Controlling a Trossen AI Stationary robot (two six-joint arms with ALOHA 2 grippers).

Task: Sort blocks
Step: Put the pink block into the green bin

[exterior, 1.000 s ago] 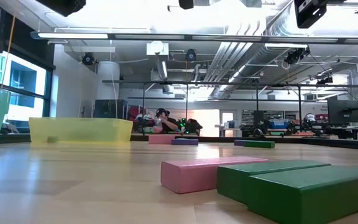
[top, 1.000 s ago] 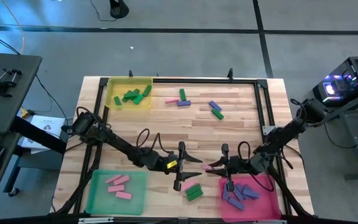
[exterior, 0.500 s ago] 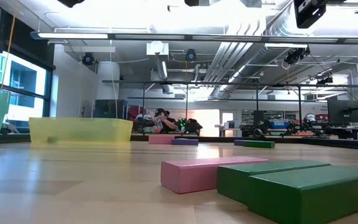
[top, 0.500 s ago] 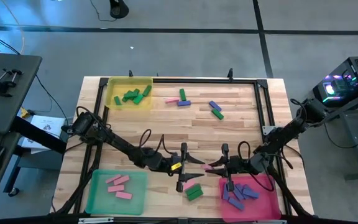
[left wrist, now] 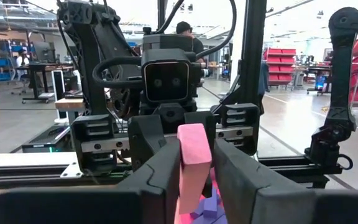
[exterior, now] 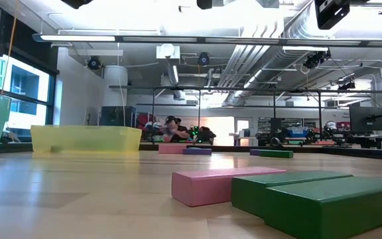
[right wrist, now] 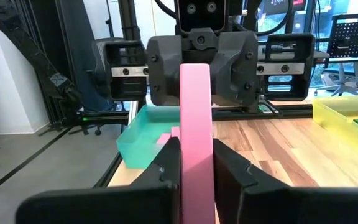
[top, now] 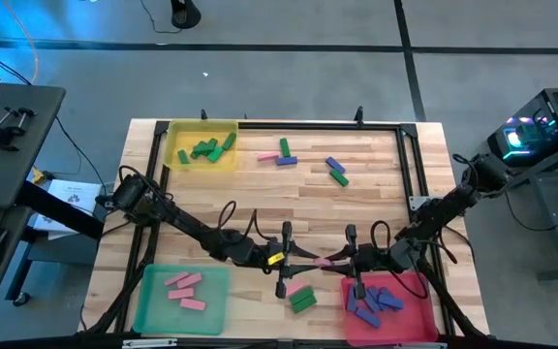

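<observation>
A pink block (top: pixel 325 262) hangs level above the table's near middle, between my two grippers, which face each other. My left gripper (top: pixel 308 261) comes from the table's left and is closing on one end. My right gripper (top: pixel 341 262) comes from the right and is shut on the other end. Both wrist views show the pink block (right wrist: pixel 195 106) standing on edge, with the other arm's fingers flanking its far end. On the table below lie a pink block (exterior: pixel 217 184) and two green blocks (exterior: pixel 310 199), flat on the wood. My left gripper has the pink block's left end (left wrist: pixel 194 152) between its two closing fingers (left wrist: pixel 160 177). They come level from the table's left and lie along the block, which is clear of the table. My right gripper pinches the block's right end (right wrist: pixel 196 158) by its broad faces, between its two fingers (right wrist: pixel 166 177). They come level from the table's right, along the block. The block stands on edge, level.
A pink-red tray (top: pixel 417 291) with purple blocks sits at the near right, under my right arm. A green tray (top: pixel 153 310) with pink blocks is at the near left, a yellow tray (top: pixel 174 131) with green blocks at the far left. Loose blocks (top: pixel 335 171) lie at the far middle.
My left gripper's fingers, spread wide a second ago on either side of the pink block's free end, are closing onto it. The right gripper has kept still, and the block has stayed level in the air.
</observation>
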